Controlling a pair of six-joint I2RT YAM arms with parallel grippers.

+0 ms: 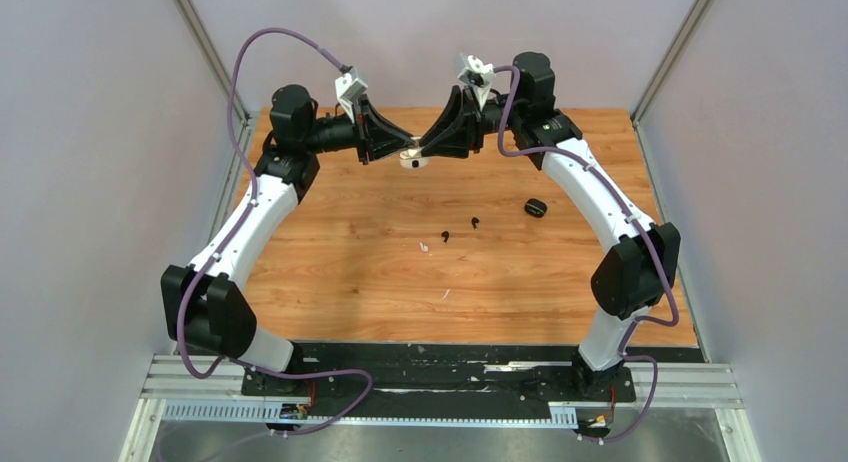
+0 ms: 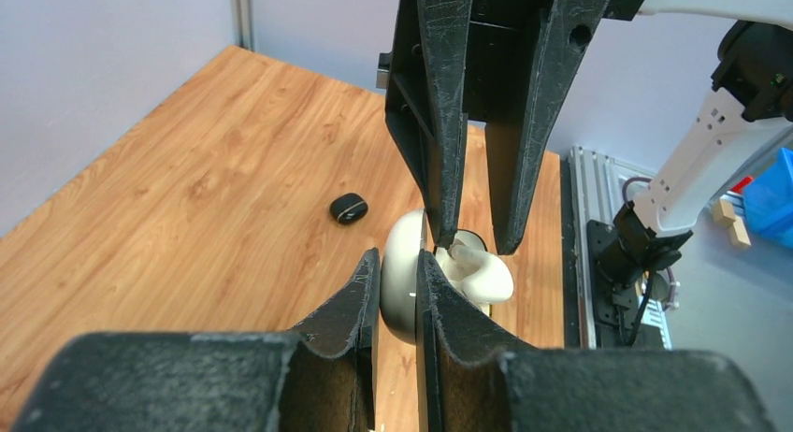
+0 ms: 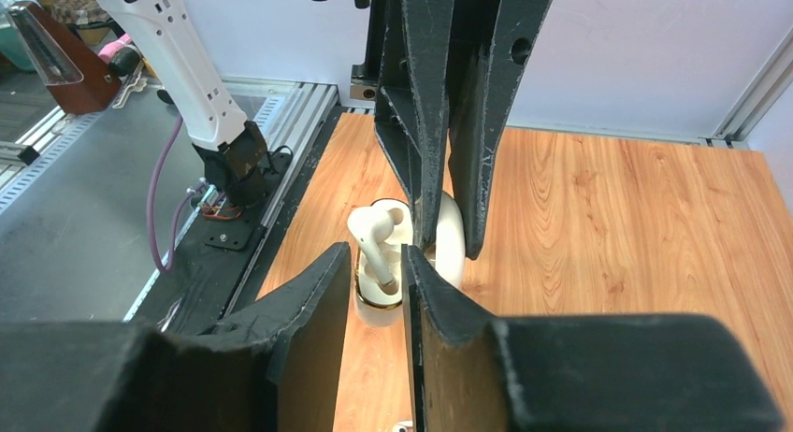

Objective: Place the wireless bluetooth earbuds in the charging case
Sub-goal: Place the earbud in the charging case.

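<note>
**Seating a white earbud**

The white earbud [image 3: 371,228] lies across the open white case [image 3: 374,310], held up over the table [image 1: 350,272]. My left gripper [image 2: 397,262] is clamped on the case's lid [image 2: 400,296]. My right gripper [image 3: 374,254] brackets the earbud narrowly, and I cannot tell if it grips. Next comes a gentle, straight press down.

The top view hangs high behind the counter's [image 1: 350,282] 6 o'clock edge, tilted down toward 12 o'clock, far enough back to hold the whole counter, the left arm [image 1: 240,242] and the right arm [image 1: 610,212]. The left wrist view rides close behind its own jaws and looks along them toward 3 o'clock, past the black case [image 1: 535,207], to the right base [image 2: 645,250]. The right wrist view, just as close, looks toward 9 o'clock, to the left base [image 3: 234,165]. All three share the white case [image 1: 411,159] near the counter's 12 o'clock edge. Each wrist view shows the other arm's jaws reaching in from its top edge.
</note>
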